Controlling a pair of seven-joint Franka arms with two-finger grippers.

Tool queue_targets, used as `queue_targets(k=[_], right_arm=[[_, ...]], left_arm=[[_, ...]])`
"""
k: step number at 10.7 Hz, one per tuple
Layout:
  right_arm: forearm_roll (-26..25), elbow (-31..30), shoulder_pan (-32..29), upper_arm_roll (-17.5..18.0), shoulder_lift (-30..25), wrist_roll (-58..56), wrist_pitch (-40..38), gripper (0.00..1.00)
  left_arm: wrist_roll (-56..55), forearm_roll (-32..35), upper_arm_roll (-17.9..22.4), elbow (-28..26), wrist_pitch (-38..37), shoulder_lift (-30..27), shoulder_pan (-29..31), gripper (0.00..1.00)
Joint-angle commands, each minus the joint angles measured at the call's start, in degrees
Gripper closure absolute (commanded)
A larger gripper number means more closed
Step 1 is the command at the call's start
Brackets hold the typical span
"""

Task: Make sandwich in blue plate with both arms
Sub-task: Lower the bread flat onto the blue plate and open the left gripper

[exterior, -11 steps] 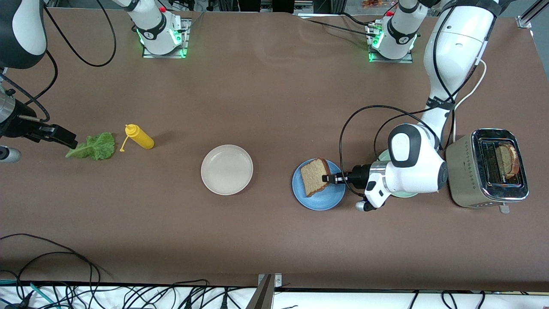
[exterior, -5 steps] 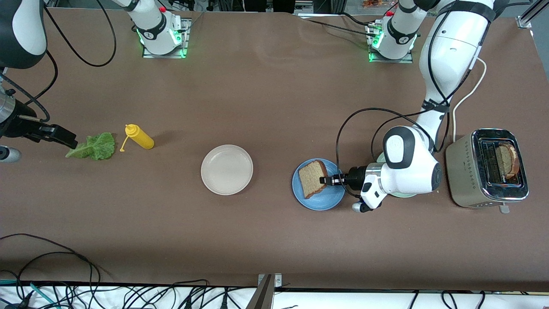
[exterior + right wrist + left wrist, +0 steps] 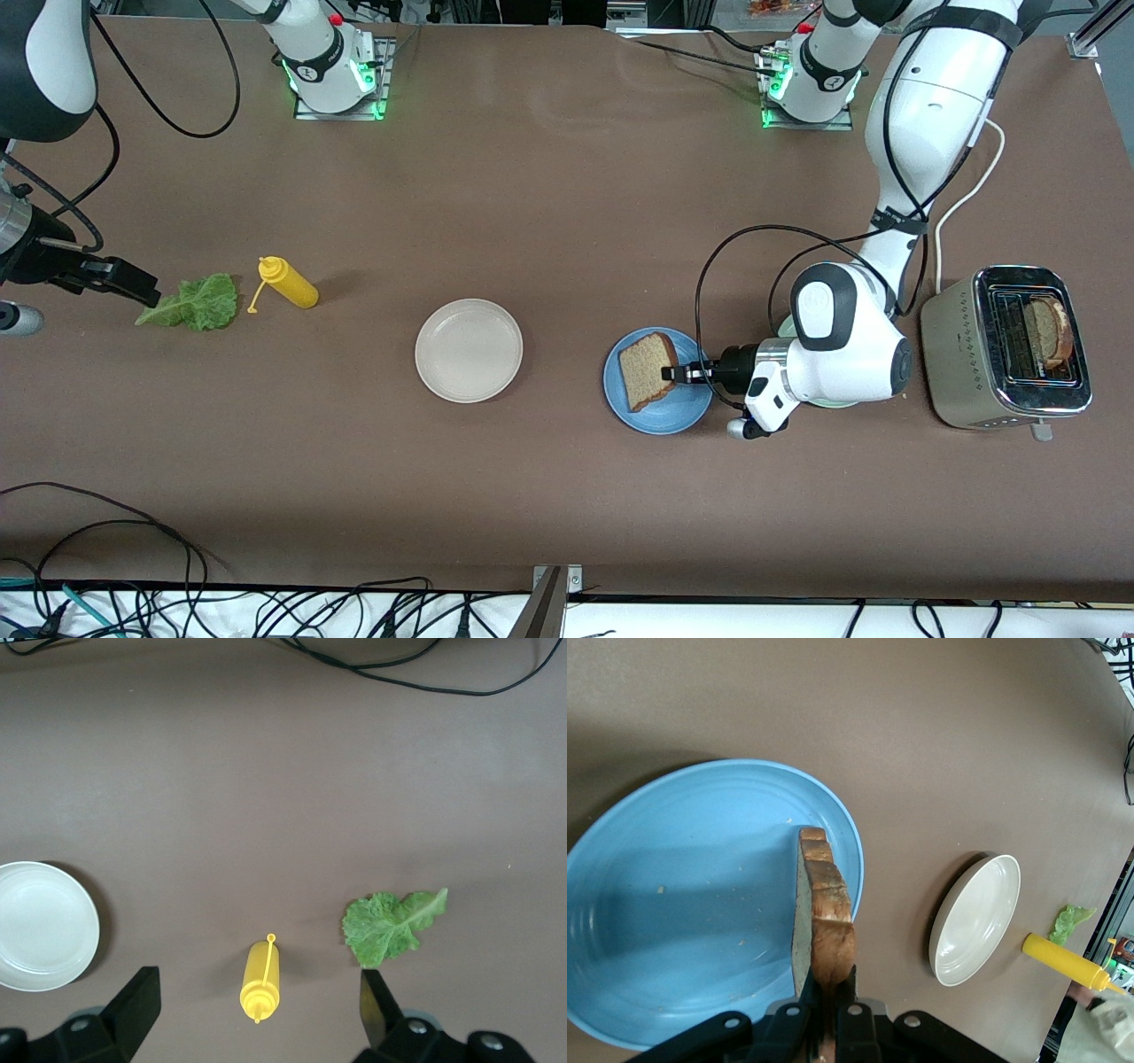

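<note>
My left gripper [image 3: 678, 372] [image 3: 830, 992] is shut on the crust edge of a brown bread slice [image 3: 647, 370] [image 3: 824, 904]. It holds the slice tilted, low over the blue plate [image 3: 660, 415] [image 3: 673, 904]; I cannot tell whether they touch. A second bread slice [image 3: 1051, 331] stands in the toaster [image 3: 970, 363]. A green lettuce leaf [image 3: 199, 303] [image 3: 390, 923] lies flat on the table toward the right arm's end. My right gripper [image 3: 142, 291] [image 3: 259, 981] is open and empty, over the table just beside the leaf's stem.
A beige plate [image 3: 469, 350] [image 3: 979, 921] [image 3: 40, 926] sits mid-table, with a yellow squeeze bottle [image 3: 288, 282] [image 3: 260, 979] [image 3: 1063, 961] standing between it and the lettuce. A mint-green plate [image 3: 790, 321] is mostly hidden under the left arm. Cables run along the table's near edge.
The left gripper has lowered the bread slice toward the blue plate and shifted slightly toward the right arm's end. The right arm has not moved.
</note>
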Motion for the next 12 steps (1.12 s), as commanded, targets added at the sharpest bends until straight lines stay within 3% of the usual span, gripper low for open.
queue_targets(k=[1,5,6,8,12], right_arm=[[0.82,-0.22,-0.18,0.24,-0.89,-0.15,0.01,0.0],[0.82,-0.22,-0.18,0.33,-0.89,-0.06,0.1,0.0],[0.82,-0.22,-0.18,0.33,-0.89,-0.06,0.1,0.0],[0.82,-0.22,-0.18,0.33,-0.89,-0.15,0.1,0.0],[0.82,-0.22,-0.18,0.16,-0.8,-0.06,0.1,0.0]], left_arm=[[2.01,-2.06,0.57,1.74,1.06,1.59,-0.1,0.83],[8.49,-2.15,0.75,1.39,2.9,2.64,0.34,0.34],[11.04,-2.15,1.01,1.3,3.25,2.82,0.34,0.29],[16.31,-2.15,1.54,0.95,3.34,2.91,0.95,0.0],[18.1,-4.08,2.67,0.6,3.34,2.82,1.22,0.0]])
